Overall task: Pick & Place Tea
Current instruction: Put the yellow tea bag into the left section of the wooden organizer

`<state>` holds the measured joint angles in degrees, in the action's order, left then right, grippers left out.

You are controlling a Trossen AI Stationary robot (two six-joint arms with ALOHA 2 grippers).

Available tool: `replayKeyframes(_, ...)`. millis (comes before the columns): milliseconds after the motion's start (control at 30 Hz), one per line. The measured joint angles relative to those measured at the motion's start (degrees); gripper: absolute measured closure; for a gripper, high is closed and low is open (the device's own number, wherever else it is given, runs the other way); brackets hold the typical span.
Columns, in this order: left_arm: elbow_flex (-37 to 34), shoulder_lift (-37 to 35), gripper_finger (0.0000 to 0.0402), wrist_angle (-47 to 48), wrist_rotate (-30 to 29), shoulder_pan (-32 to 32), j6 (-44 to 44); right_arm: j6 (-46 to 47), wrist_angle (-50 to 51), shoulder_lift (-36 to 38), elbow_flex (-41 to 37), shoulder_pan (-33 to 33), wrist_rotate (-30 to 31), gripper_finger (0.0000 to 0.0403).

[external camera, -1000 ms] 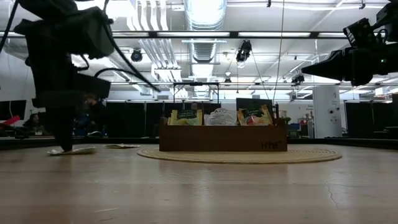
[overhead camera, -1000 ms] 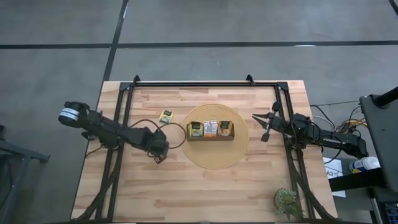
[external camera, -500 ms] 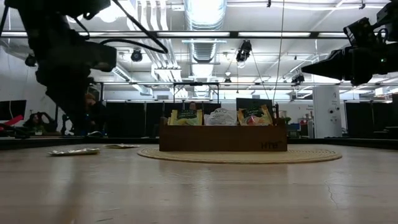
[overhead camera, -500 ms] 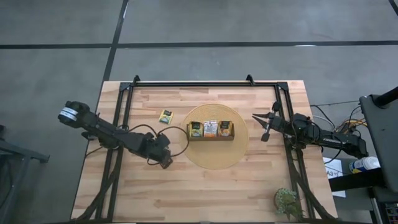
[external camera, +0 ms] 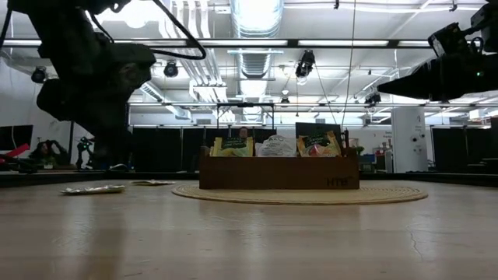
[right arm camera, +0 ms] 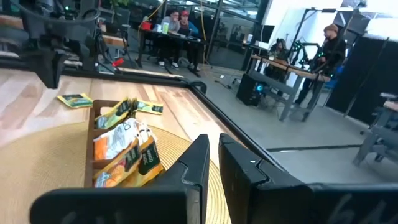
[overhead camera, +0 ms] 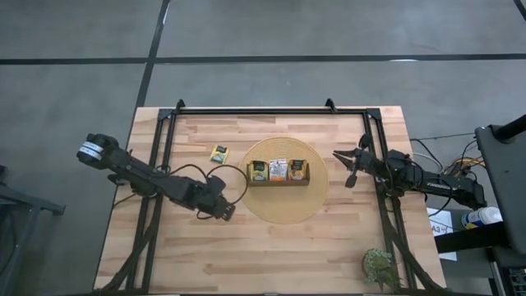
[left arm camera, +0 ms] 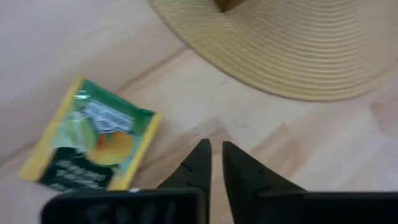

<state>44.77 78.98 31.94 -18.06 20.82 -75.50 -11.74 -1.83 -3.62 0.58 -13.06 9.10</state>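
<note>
tea packet (left arm camera: 87, 146), yellow-green, lies flat on the tabletop (overhead camera: 271, 255) just off the round woven mat (overhead camera: 316, 201), its long axis slanted, one short end turned toward the mat. left gripper (left arm camera: 212, 163) hangs beside it with jaws narrow and holding nothing. another packet (overhead camera: 219, 153) lies near the wooden tray (overhead camera: 278, 182). right gripper (overhead camera: 350, 171) waits by the mat's far side, jaws nearly together, empty.

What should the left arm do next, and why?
Probably open its fingers and shift sideways over the packet. The left gripper points at bare wood with its fingers nearly together and nothing between them, while the packet lies flat beside it, just off the mat. The right gripper waits above the mat's other side.
</note>
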Motion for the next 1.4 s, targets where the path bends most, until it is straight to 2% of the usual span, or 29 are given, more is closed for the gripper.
replayKeyframes(267, 0.2, 0.0, 0.0271, -5.2, 0.2, 0.3, -0.9, -1.4, 0.0, 0.0, 0.0, 0.0, 0.0, 0.0369)
replayKeyframes(400, 0.0, 0.0, 0.0224, -5.0, 0.1, 0.3, -9.3, -1.3, 0.0, 0.0, 0.0, 0.0, 0.0, 0.0369)
replayKeyframes(467, -0.1, 0.1, 0.0211, -4.5, 0.6, 0.3, -10.5, -1.1, 0.0, 0.0, 0.0, 0.0, 0.0, 0.0369)
replayKeyframes(567, -0.1, 0.1, 0.0205, -1.5, 0.6, 0.4, -13.2, -0.7, -0.1, 0.0, 0.0, 0.0, 0.0, 0.0369)
replayKeyframes(867, -0.1, -0.4, 0.0204, 15.3, 0.5, 2.6, -27.5, 0.5, -0.1, 0.0, 0.0, 0.0, 0.0, 0.0369)
replayKeyframes(967, -0.1, -0.5, 0.0204, 18.0, 0.4, 2.7, -29.4, 1.2, -0.1, 0.0, 0.0, 0.0, -0.1, 0.0369)
replayKeyframes(1133, -1.6, -0.5, 0.0204, 17.6, 0.9, 2.6, -31.4, 1.3, -0.1, 0.0, 0.0, 0.0, -0.1, 0.0369)
replayKeyframes(1300, -5.4, -0.5, 0.0204, 17.2, 4.5, 2.6, -35.2, 2.4, -0.1, 0.0, 0.0, 0.0, -0.1, 0.0369)
replayKeyframes(1400, -7.7, -0.6, 0.0204, 12.8, 4.8, 2.5, -37.0, 2.4, -0.1, 0.0, 0.0, 0.0, -0.1, 0.0369)
